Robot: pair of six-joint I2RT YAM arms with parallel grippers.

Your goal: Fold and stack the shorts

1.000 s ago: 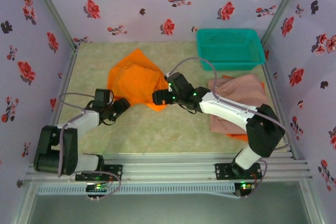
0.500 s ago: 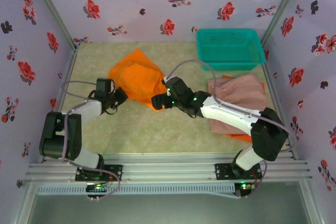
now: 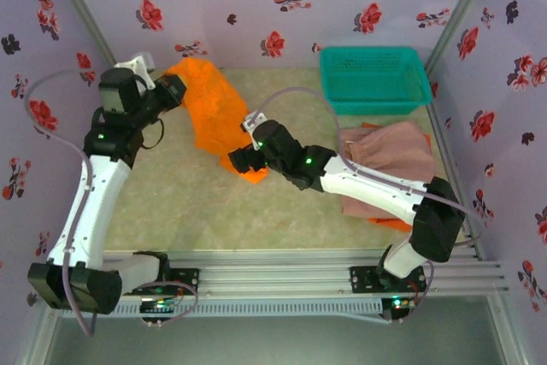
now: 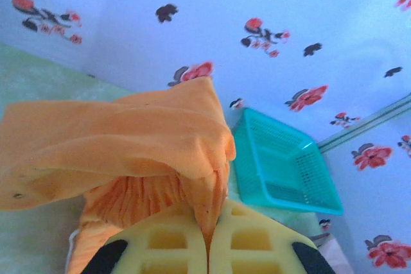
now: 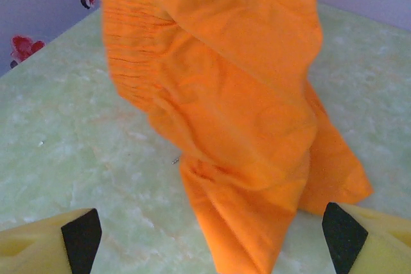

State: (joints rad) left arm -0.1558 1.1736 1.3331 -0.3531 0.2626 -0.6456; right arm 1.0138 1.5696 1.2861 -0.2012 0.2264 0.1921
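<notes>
My left gripper (image 3: 173, 90) is raised at the back left, shut on the edge of bright orange shorts (image 3: 218, 113). In the left wrist view the yellow fingers (image 4: 167, 242) pinch a fold of the orange shorts (image 4: 128, 139). The cloth hangs from that grip down to the table, its lower end at my right gripper (image 3: 238, 160). That gripper (image 5: 212, 251) is open, its fingers wide on either side of the trailing orange shorts (image 5: 225, 107), not closed on them. Pink-beige shorts (image 3: 389, 156) lie flat at the right, with an orange edge (image 3: 385, 220) showing under them.
A teal mesh basket (image 3: 374, 79) stands at the back right, also in the left wrist view (image 4: 282, 171). Flowered walls (image 3: 256, 6) close in the pale green table (image 3: 214, 211) on three sides. The right arm stretches across the middle of the table.
The left gripper shut on the orange shorts and lifted them up toward the back left. The shorts now hang stretched. The right gripper slid slightly left, staying open.
</notes>
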